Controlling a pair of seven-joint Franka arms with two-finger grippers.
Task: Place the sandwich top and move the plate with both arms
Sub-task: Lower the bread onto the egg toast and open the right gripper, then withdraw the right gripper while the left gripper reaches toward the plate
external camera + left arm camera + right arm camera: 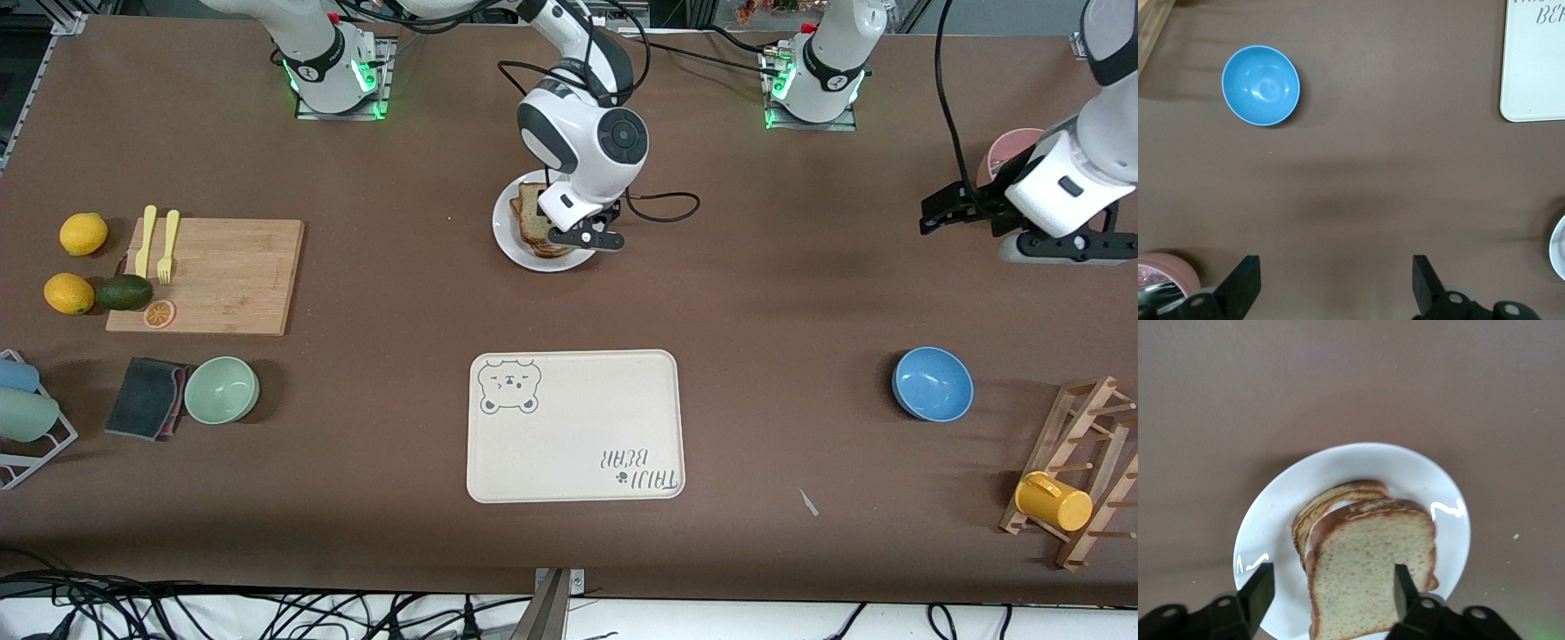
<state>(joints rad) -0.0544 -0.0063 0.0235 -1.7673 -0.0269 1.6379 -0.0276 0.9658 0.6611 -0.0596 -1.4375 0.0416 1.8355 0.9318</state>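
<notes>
Straddling the sandwich top [1368,577], the right end effector [1331,590] gapes open.

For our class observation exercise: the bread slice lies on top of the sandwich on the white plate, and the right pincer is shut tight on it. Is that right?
Not quite. The bread slice does lie on the sandwich on the white plate, but the right pincer is open, its fingers standing apart on either side of the slice. The right wrist view shows it.

Bare table around plate [508,233], right gripper [587,238] over it, tray [576,425] nearer camera
</notes>
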